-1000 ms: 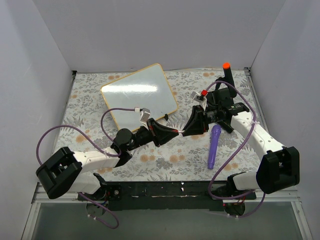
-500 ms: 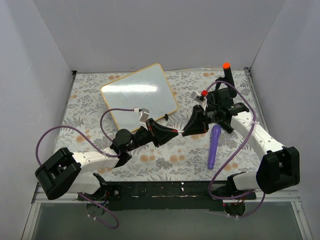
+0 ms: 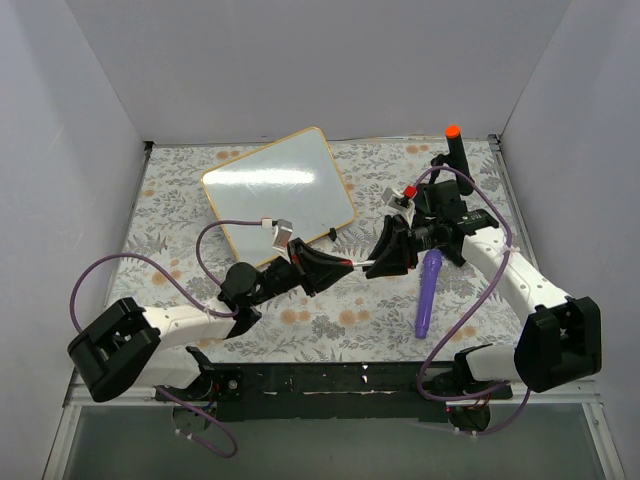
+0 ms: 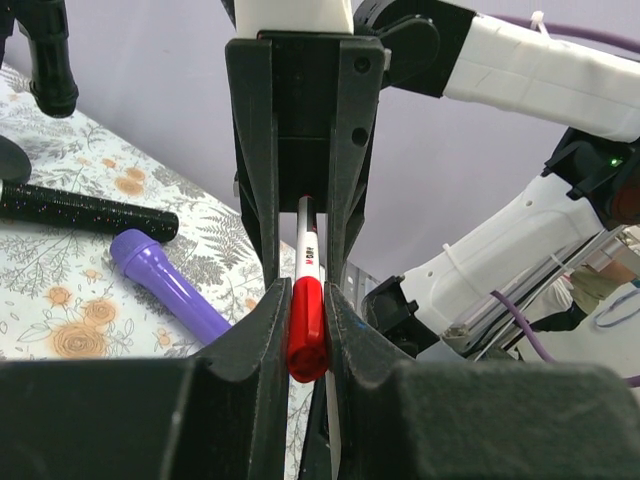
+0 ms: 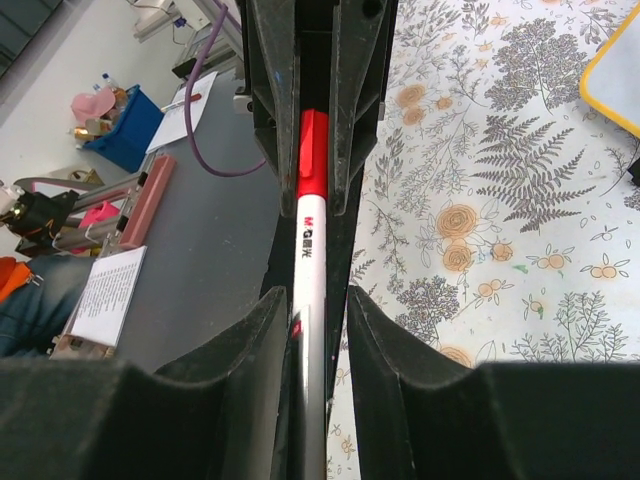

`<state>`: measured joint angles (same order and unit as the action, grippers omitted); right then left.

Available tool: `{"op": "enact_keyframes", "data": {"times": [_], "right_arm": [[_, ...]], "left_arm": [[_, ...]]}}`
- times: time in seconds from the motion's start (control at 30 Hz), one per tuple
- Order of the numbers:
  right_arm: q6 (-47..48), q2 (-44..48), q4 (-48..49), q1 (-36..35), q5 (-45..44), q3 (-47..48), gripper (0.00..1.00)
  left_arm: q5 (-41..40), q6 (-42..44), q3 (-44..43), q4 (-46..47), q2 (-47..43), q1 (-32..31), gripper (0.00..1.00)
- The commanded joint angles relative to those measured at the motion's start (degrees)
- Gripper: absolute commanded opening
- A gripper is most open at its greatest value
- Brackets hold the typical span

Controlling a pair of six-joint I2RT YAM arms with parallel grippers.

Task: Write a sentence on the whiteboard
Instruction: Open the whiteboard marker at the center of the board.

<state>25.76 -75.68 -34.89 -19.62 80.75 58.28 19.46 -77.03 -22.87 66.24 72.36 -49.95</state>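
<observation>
Red-capped marker [image 4: 306, 320] x1 in left end effector [image 4: 305, 296]; whiteboard [image 3: 275, 190] x1.

White arm links [image 3: 185, 320], black joints [image 3: 240, 282] and jaws, looping purple cables [image 3: 105, 262]

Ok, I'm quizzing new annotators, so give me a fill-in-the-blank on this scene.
The left gripper is shut on the ___ cap of the pen.
The loose marker lying flat is ___.
The whiteboard is edged in thin ___ wood.
The upright black marker has an ___ tip.
Missing: red; purple; yellow; orange.
</observation>
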Motion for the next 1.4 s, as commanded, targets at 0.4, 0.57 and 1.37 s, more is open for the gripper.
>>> {"op": "enact_keyframes", "data": {"times": [0.4, 0.57, 1.37], "right_arm": [[1.4, -3.07, -5.43, -0.07, 3.54, 9.46, 0.58], [-0.79, -6.67, -8.7, -2.17, -1.1, 17.65, 0.61], [-15.82, -7.55, 4.74, -7.63, -1.21, 16.51, 0.23]], "left_arm": [[-11.89, -6.1, 10.3, 15.66, -6.08, 0.21, 0.0], [-17.17, -6.29, 11.62, 17.52, -9.42, 0.12, 0.0], [-18.67, -6.64, 8.46, 17.61, -7.32, 0.12, 0.0]]}}
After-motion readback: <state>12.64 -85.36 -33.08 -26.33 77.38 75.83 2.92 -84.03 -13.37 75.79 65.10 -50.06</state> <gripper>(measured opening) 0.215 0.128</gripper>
